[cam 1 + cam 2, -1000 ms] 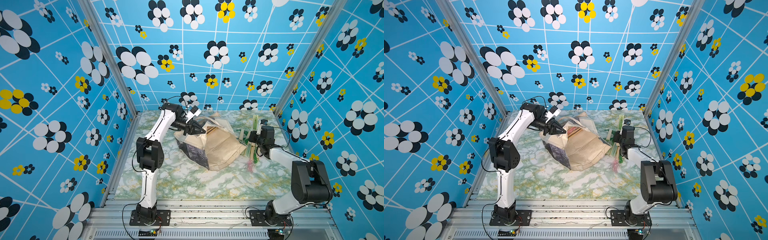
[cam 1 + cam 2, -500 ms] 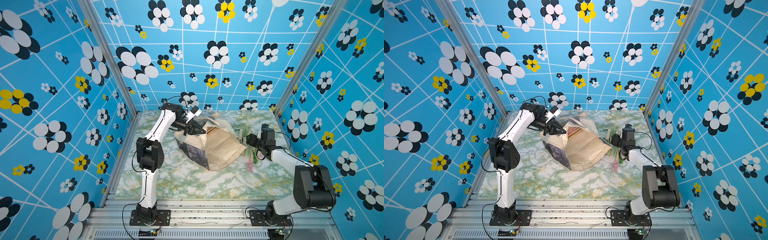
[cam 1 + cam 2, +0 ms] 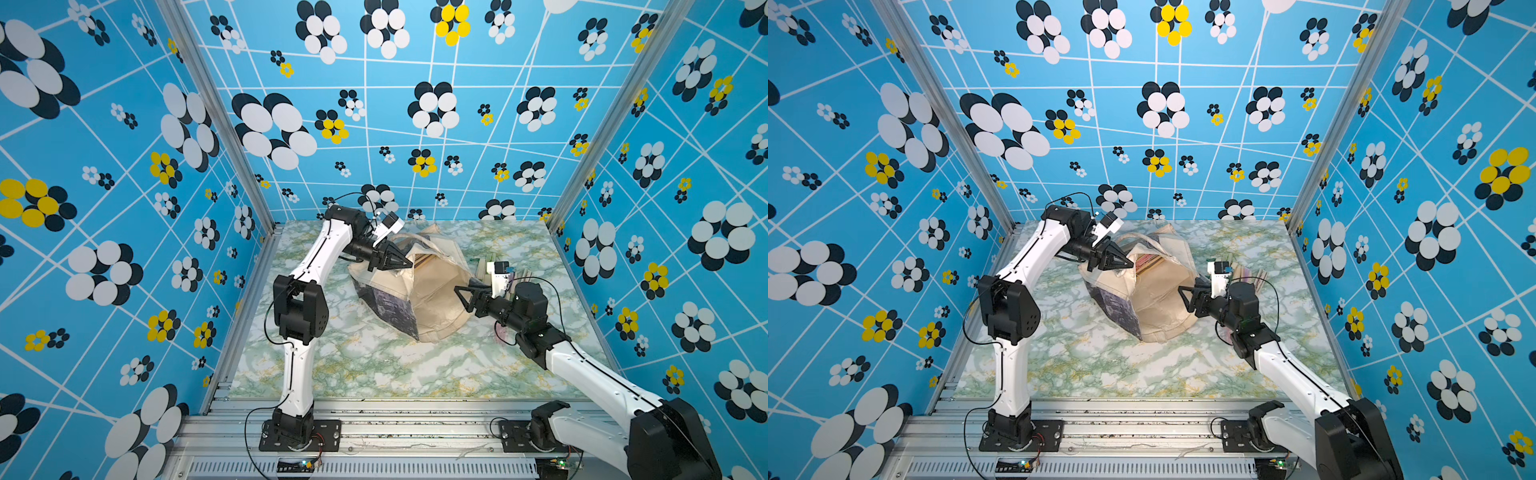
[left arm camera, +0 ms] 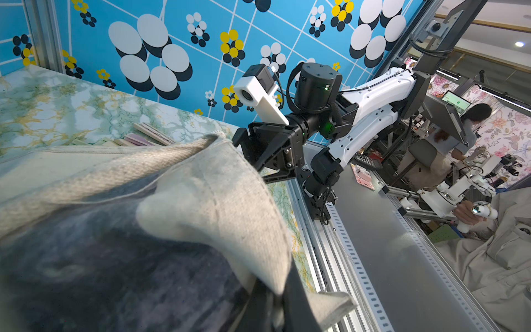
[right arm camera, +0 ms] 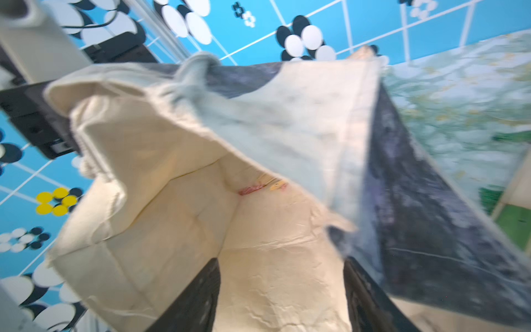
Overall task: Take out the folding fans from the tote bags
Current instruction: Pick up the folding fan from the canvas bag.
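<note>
Right gripper [image 3: 464,298] swung from fans [image 4: 152,133] near bench [image 3: 374,365] right edge to bag [image 3: 436,303] mouth, fingers released, empty. Left gripper [image 3: 398,262] clenched on bag rim, holding mouth up. Several fans lay out; at least one fan [image 5: 265,185] remained inside. Task judged partly done.

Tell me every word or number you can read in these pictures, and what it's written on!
No words or numbers can be read anywhere.
Bag: only a dark blotchy print, no letters.
Screen outside the booth, in the left wrist view: too small to read.
Walls: only flowers and white lines, no writing.
</note>
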Controlling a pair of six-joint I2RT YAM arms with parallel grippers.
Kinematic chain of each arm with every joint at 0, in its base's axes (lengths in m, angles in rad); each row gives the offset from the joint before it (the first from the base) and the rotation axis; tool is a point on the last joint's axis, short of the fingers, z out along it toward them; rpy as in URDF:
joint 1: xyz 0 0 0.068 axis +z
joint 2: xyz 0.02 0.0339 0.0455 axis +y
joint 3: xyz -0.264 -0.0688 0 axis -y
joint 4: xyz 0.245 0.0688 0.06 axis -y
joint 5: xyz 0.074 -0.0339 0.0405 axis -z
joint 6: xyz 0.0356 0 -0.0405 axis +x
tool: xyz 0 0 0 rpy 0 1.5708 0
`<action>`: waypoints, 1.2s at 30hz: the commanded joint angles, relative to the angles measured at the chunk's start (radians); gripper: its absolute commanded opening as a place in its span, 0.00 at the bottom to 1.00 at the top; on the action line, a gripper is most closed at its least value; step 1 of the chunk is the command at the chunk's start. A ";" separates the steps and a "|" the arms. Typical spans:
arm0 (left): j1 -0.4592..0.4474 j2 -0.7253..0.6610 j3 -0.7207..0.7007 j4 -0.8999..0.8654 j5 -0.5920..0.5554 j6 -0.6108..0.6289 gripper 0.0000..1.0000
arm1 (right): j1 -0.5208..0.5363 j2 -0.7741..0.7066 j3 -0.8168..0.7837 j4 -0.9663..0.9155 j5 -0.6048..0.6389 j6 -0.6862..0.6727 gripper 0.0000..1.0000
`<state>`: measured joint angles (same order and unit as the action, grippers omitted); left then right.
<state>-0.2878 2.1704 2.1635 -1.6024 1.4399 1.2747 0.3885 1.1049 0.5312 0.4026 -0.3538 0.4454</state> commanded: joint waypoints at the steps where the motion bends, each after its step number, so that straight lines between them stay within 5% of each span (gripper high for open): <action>1: -0.007 -0.015 0.026 -0.200 0.022 -0.004 0.00 | 0.104 0.033 0.011 0.075 0.028 -0.038 0.68; 12: -0.010 -0.010 0.073 -0.198 0.018 -0.038 0.00 | 0.301 0.401 0.063 0.344 0.207 0.040 0.64; 25: -0.102 0.012 0.164 0.011 -0.164 -0.296 0.00 | 0.291 0.704 0.299 0.292 0.363 0.282 0.64; 36: -0.111 0.005 0.109 -0.086 -0.103 -0.087 0.00 | 0.186 0.921 0.367 0.534 0.224 0.639 0.60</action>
<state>-0.3969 2.1868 2.2906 -1.6009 1.2785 1.0851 0.5850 1.9827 0.8799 0.8257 -0.0879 0.9562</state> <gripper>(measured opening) 0.077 0.599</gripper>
